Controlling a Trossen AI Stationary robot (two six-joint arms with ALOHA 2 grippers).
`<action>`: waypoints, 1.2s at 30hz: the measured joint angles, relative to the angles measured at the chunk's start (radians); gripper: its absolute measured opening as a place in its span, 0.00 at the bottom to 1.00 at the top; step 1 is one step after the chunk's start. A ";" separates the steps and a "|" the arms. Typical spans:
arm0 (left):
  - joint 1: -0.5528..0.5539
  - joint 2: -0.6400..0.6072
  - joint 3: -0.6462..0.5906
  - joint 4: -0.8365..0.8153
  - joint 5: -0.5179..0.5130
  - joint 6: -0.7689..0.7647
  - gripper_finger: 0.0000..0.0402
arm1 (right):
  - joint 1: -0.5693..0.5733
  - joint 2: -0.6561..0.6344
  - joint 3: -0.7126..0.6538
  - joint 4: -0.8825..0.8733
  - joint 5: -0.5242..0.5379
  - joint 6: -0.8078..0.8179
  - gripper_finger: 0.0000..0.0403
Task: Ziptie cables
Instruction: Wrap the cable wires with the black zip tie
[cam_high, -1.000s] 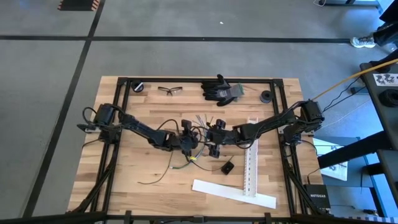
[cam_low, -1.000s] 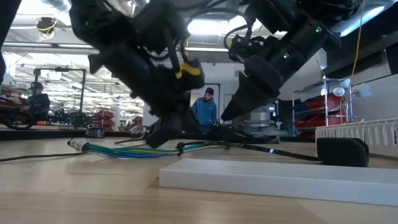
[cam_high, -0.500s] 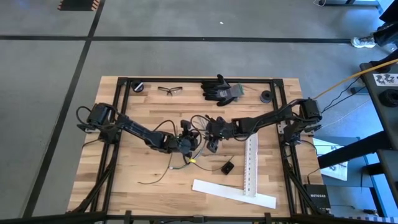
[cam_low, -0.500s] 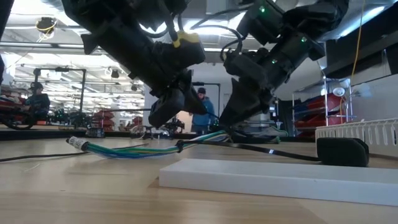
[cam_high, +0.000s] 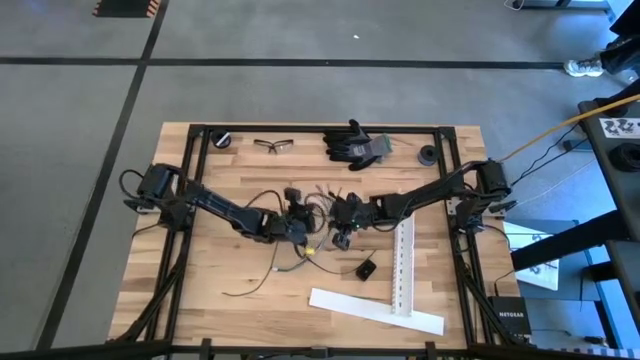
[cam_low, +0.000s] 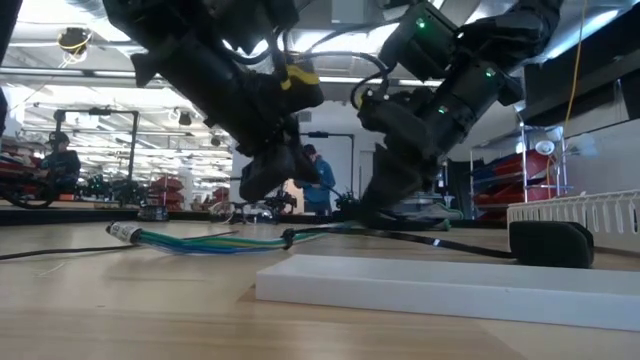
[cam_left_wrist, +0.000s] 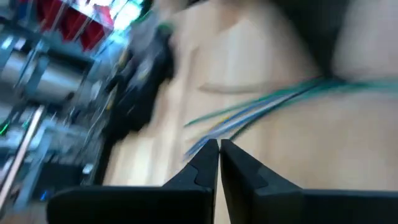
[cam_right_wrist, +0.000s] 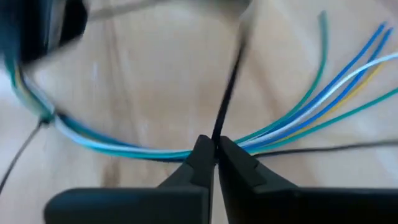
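1. The left claw (cam_high: 300, 224) is moving above the middle of the counter (cam_high: 200, 290), fingers pressed together. In its wrist view the tips meet above the cables (cam_left_wrist: 261, 112), with no wire pinched there. It is clear of the bundle, not steadying it.

2. The cables (cam_low: 215, 240), a limp fan of blue, green and pale wires, lie on the counter between the two claws. A dark band already seems to cinch them at one spot, with loose ends splaying out beyond it.

3. The right claw (cam_high: 342, 232) is just beside the left one, fingers clamped on a ziptie (cam_right_wrist: 229, 81). The thin black strip rises straight out of the fingertips where they touch the wire bundle. This grip probably serves to pull the strip's tail tight against the bundle.

4. Room is tight between the two claws, which nearly touch, so any pull should go outward, away from the other arm.

5. Rightward lie a small black box (cam_high: 366, 268) and the upright white perforated strip (cam_high: 404, 262), near enough to snag a dragged wire. The counter's front edge carries a flat white bar (cam_high: 375, 310); gloves (cam_high: 352, 143) and glasses (cam_high: 272, 146) lie well apart at the back.
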 joint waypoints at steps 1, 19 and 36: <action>0.012 -0.011 -0.009 -0.025 -0.020 -0.026 0.00 | 0.009 0.013 -0.001 0.000 -0.005 0.005 0.00; 0.052 -0.222 -0.101 -0.066 0.356 -0.233 0.14 | 0.059 0.052 -0.001 0.032 0.051 0.002 0.00; 0.105 0.046 -0.030 0.134 0.602 -0.050 0.36 | 0.059 0.052 -0.001 0.034 0.060 0.002 0.00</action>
